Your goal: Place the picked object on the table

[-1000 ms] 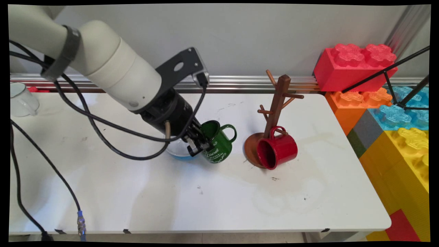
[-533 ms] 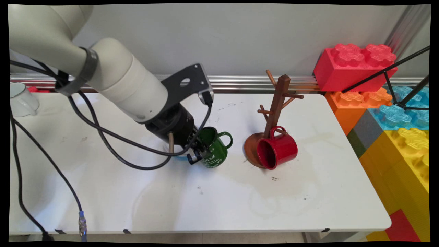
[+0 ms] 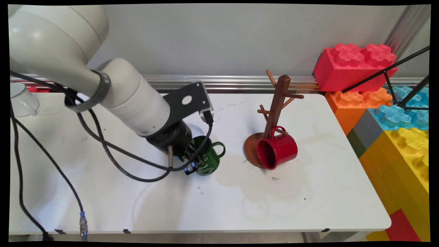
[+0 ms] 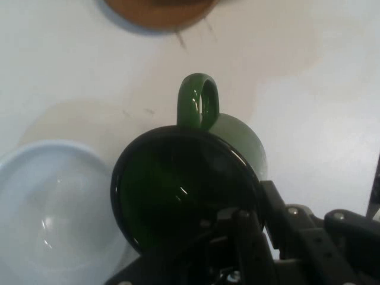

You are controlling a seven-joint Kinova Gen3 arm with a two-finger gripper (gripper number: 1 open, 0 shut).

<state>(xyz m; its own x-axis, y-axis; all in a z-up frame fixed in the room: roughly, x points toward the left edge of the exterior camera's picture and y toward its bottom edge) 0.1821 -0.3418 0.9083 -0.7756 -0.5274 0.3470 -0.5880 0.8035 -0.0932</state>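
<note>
My gripper (image 3: pixel 192 165) is shut on the rim of a green enamel mug (image 3: pixel 208 158), left of the table's middle. The mug stands nearly upright with its handle (image 3: pixel 219 150) pointing right. The hand view looks down into the green mug (image 4: pixel 190 184): one finger of the gripper (image 4: pixel 255 219) is inside it, the other outside its wall. Its handle (image 4: pixel 199 107) points away from the hand. A pale blue bowl (image 4: pixel 53 208) lies right beside the mug. To the right stands a brown wooden mug tree (image 3: pixel 277 103), with a red mug (image 3: pixel 277 150) hanging on a low peg.
A white cup (image 3: pixel 21 99) sits at the table's far left edge. Big toy bricks (image 3: pixel 394 113) are stacked past the table's right end. Black cables (image 3: pixel 103 144) hang from the arm. The mug tree's round base (image 4: pixel 160 9) shows at the hand view's top.
The gripper has carried the green mug lower and a little left, toward the table's near side, and the mug has come more upright. The red mug and tree have not moved.
</note>
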